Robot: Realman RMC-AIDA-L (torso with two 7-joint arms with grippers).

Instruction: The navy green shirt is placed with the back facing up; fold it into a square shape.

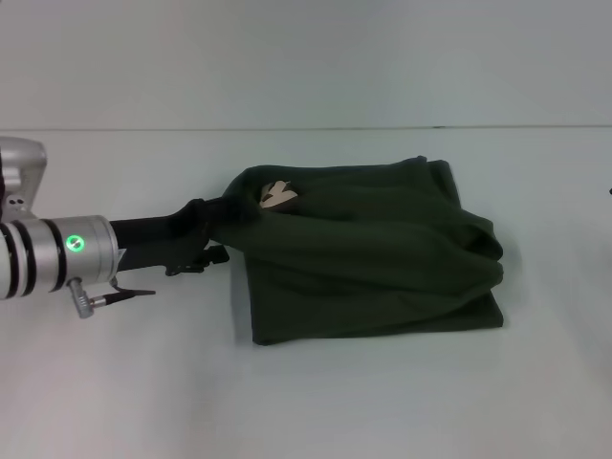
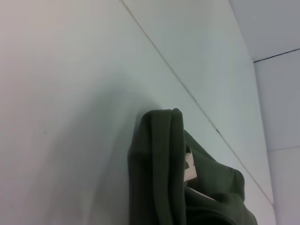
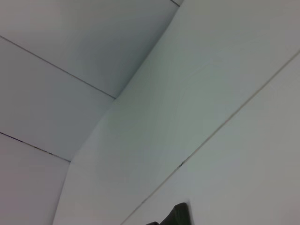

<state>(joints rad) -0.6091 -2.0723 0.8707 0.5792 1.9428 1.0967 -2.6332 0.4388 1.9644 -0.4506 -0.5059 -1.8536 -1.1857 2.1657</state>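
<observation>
One table (image 1: 115,402) fills the head view, white and bare around one shirt (image 1: 373,258), which lies centre-right as a bunched, roughly square bundle with a cream scrap showing near its upper left. One left gripper (image 1: 212,222) reaches in from the left edge and meets the bundle's upper-left corner; cloth hides its jaws, so I cannot tell their state. The right gripper is out of view. My worry: pulling away could drag that corner and undo the lumpy fold.
</observation>
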